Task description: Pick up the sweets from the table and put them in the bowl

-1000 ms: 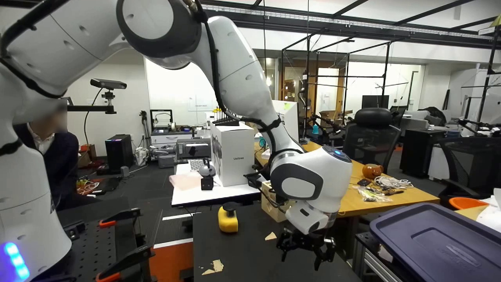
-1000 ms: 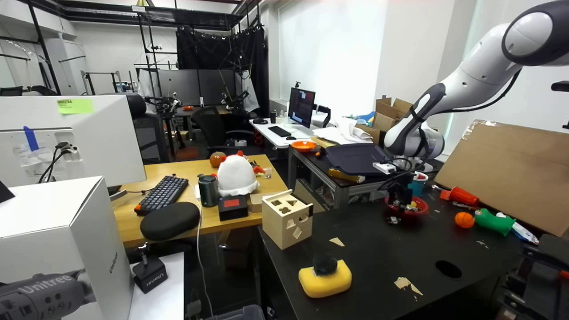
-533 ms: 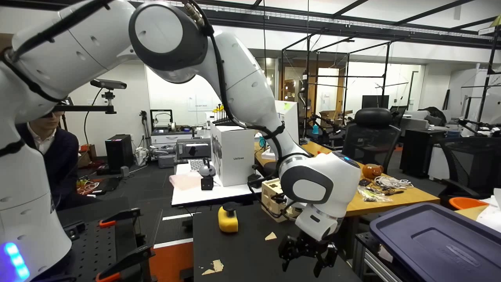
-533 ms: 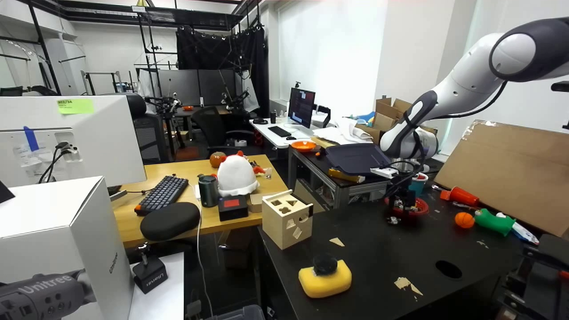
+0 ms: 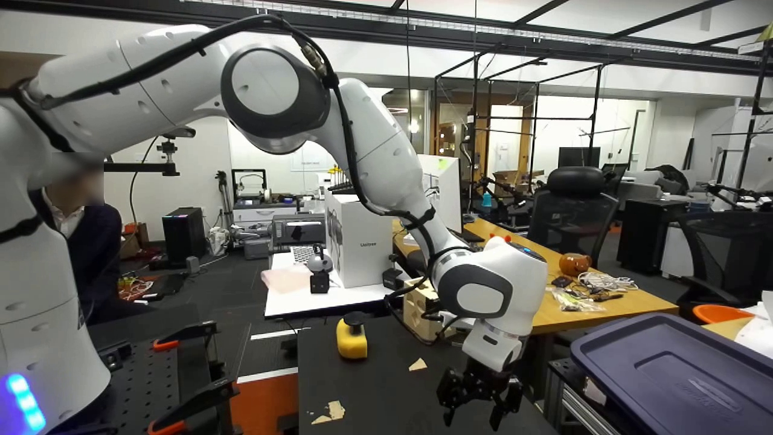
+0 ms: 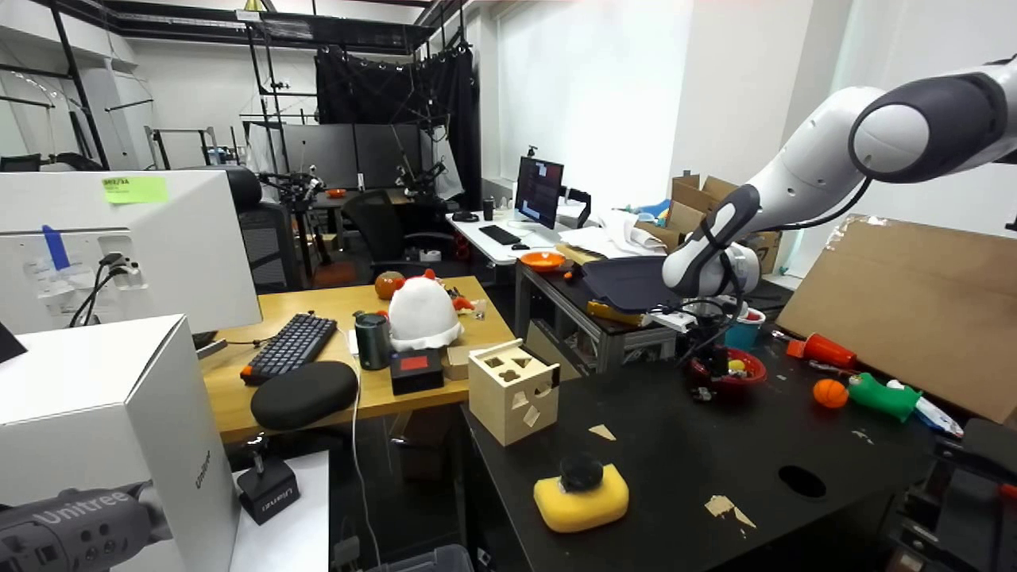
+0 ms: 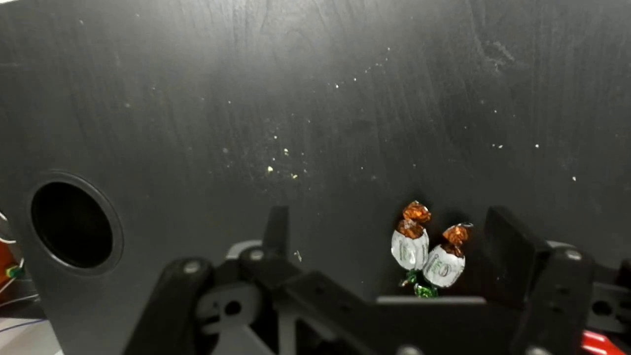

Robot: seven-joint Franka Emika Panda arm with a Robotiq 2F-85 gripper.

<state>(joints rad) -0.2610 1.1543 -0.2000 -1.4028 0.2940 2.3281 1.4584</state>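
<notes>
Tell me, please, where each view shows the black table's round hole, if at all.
In an exterior view, the round hole is at lower right.
In an exterior view, the black table shows, but not the hole.
In the wrist view, the hole is at far left.
Shared landmark: the black table, in all three views.

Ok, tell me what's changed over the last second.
The arm's elbow has dropped in both exterior views, and the hand sits slightly lower in an exterior view. Nothing was grasped or released; the hand stays open. The sweets on the table, the red bowl and the orange ball stayed put.
</notes>
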